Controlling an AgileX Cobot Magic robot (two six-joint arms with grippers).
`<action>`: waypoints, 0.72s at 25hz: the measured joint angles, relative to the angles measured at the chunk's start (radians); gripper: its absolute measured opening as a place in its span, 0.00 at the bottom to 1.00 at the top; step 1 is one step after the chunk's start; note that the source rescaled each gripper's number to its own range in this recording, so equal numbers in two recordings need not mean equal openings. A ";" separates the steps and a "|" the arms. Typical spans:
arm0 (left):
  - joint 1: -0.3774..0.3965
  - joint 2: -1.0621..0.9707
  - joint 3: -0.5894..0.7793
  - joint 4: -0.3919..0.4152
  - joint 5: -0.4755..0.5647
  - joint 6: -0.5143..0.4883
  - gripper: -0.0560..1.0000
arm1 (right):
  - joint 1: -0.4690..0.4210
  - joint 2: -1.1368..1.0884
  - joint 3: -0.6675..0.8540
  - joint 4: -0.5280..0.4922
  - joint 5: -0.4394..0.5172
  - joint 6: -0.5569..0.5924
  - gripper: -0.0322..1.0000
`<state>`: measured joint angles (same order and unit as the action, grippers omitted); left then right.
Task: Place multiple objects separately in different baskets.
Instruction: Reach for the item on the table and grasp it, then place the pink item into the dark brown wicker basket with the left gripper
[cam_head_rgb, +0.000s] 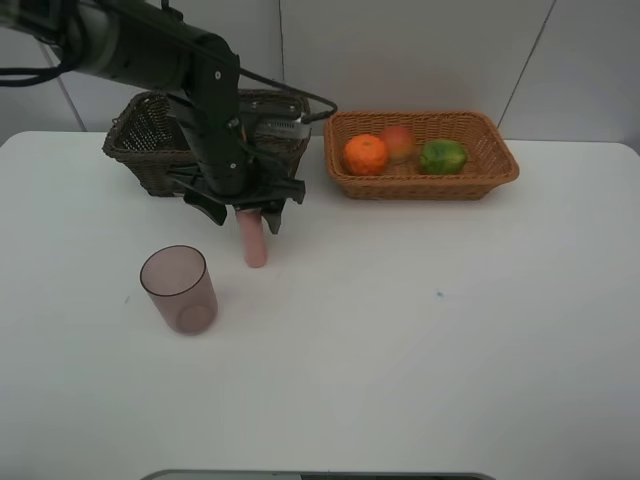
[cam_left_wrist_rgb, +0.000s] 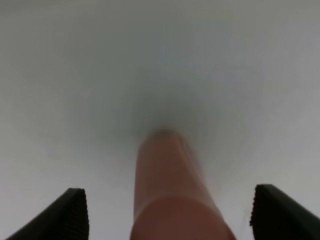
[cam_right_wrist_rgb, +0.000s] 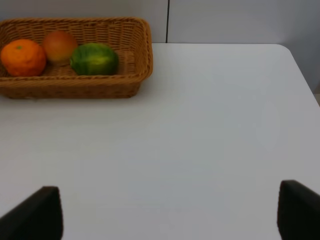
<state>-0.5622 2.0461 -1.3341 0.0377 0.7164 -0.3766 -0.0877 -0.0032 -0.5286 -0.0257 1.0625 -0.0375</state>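
Note:
A small pink bottle (cam_head_rgb: 254, 242) stands upright on the white table. My left gripper (cam_head_rgb: 246, 210) has come down over its top, open. In the left wrist view the bottle (cam_left_wrist_rgb: 167, 190) rises between the two black fingertips (cam_left_wrist_rgb: 72, 215), with a gap on each side. The translucent pinkish cup (cam_head_rgb: 179, 289) stands to the bottle's front left. The orange-tan basket (cam_head_rgb: 500, 160) holds the orange (cam_head_rgb: 365, 153), the red-yellow fruit (cam_head_rgb: 399, 142) and the green fruit (cam_head_rgb: 442, 156). My right gripper (cam_right_wrist_rgb: 167, 210) is open over bare table, with nothing between its fingers.
The dark brown basket (cam_head_rgb: 140, 150) sits at the back left, partly hidden behind the left arm. The right wrist view shows the orange-tan basket (cam_right_wrist_rgb: 140, 55) with its three fruits, and the table's rounded corner (cam_right_wrist_rgb: 287, 50).

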 joint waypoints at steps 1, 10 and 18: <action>0.000 0.001 0.000 0.000 -0.004 0.000 0.80 | 0.000 0.000 0.000 0.000 0.000 0.000 0.74; 0.000 0.001 0.000 -0.004 -0.012 0.003 0.43 | 0.000 0.000 0.000 0.000 0.000 0.000 0.74; 0.000 0.002 0.000 -0.004 -0.016 0.003 0.43 | 0.000 0.000 0.000 0.000 0.000 0.000 0.74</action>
<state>-0.5622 2.0482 -1.3341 0.0338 0.7005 -0.3735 -0.0877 -0.0032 -0.5286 -0.0257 1.0625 -0.0375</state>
